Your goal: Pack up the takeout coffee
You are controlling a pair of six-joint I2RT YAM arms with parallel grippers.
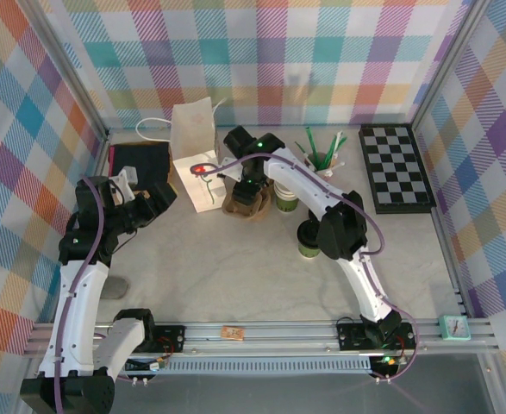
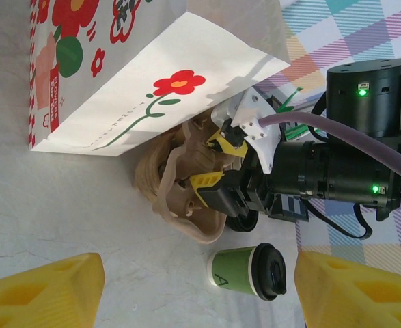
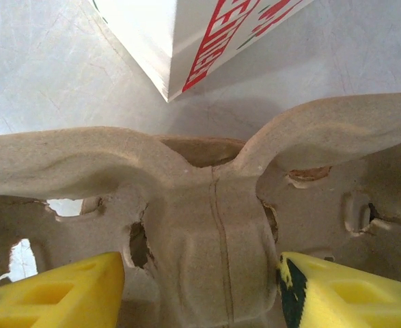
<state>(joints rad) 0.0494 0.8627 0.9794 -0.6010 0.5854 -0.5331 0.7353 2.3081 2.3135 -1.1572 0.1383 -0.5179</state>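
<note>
While the right gripper (image 3: 200, 273) is straddling the centre post of the pulp carrier (image 3: 207, 225), jaws spread, the takeout coffee (image 2: 244, 271) is sitting untouched.
The left gripper (image 2: 199, 292) is hovering wide open, nothing between; the coffee is standing upright on the bench (image 2: 63, 205) near the carrier and paper bag (image 2: 139, 102). It's looking light, thin-walled and crushable, with its lid (image 2: 275, 272) liable to pop, so I'm judging mid-body, squeezed gently, the best hold.

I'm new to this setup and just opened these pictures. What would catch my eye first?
The white paper bag with a red flower, standing mid-table at the back. Right beside it, the right gripper straddles the centre ridge of a brown pulp cup carrier. The takeout coffee, green with a black lid, stands nearer the arms' bases, and a chessboard lies far right.
</note>
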